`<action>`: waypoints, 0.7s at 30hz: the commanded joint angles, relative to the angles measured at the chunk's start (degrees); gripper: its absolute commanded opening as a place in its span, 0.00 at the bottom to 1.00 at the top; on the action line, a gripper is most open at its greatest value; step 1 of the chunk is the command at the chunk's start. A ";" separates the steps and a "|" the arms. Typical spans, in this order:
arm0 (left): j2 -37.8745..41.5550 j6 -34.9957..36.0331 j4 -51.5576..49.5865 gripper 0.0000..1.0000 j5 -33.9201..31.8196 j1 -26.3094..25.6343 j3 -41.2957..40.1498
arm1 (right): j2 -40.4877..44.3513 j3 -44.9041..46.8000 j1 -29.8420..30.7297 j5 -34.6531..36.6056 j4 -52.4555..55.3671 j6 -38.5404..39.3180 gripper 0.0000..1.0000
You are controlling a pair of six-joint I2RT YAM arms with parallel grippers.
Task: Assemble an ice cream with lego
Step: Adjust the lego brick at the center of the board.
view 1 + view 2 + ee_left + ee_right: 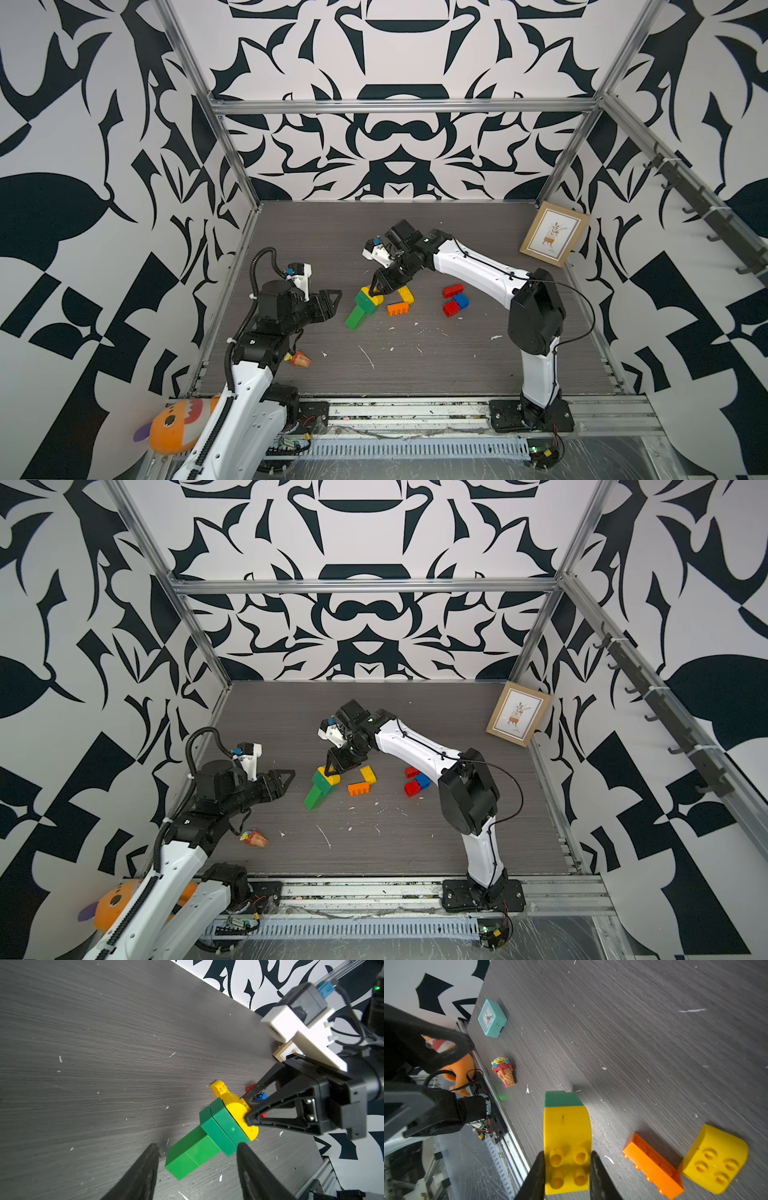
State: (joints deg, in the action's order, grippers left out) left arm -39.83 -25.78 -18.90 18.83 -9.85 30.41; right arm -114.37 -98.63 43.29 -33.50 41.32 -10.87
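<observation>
your lego build is held tilted in the air above the middle of the table (457, 365) in both top views: a green stack (356, 316) with a yellow rounded brick (566, 1126) at its upper end. the right gripper (566, 1155) is clamped on that yellow brick, one finger on each side of the studs. you can't quite tell from here whether the yellow is fully pressed onto the green. just right of it lie an orange brick (397, 308) and a second yellow brick (407, 295), and further right the red and blue bricks (455, 300) sit bunched together. the left gripper (334, 297) hovers just left of the stack, fingers apart, not touching it. a cone toy (300, 358) lies lower left by the left arm, a teal clock (492, 1018) stands near the table's edge, and a picture frame (554, 233) leans at the upper right.
</observation>
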 commanded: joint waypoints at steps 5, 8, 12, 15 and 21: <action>0.02 0.99 -5.34 0.64 -0.02 0.27 2.11 | -3.74 0.82 -1.97 -8.29 -7.95 -4.23 0.09; -0.31 1.08 -5.53 0.64 -0.09 0.18 1.76 | -5.21 0.39 -2.48 -8.22 -7.71 -4.45 0.10; -0.76 1.16 -5.80 0.64 -0.26 0.20 1.82 | -6.99 0.37 -3.37 -8.07 -7.82 -5.26 0.17; -1.06 1.19 -5.71 0.65 -0.53 0.21 1.80 | -8.12 0.67 -4.23 -7.58 -8.18 -6.24 0.34; -2.04 0.63 -5.87 0.64 -0.81 0.26 1.75 | -8.98 1.31 -6.44 -6.03 -11.76 -8.63 0.54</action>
State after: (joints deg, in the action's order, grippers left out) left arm -41.54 -25.45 -23.46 18.41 -9.85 30.83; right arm -124.33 -97.47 38.06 -40.58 32.27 -18.26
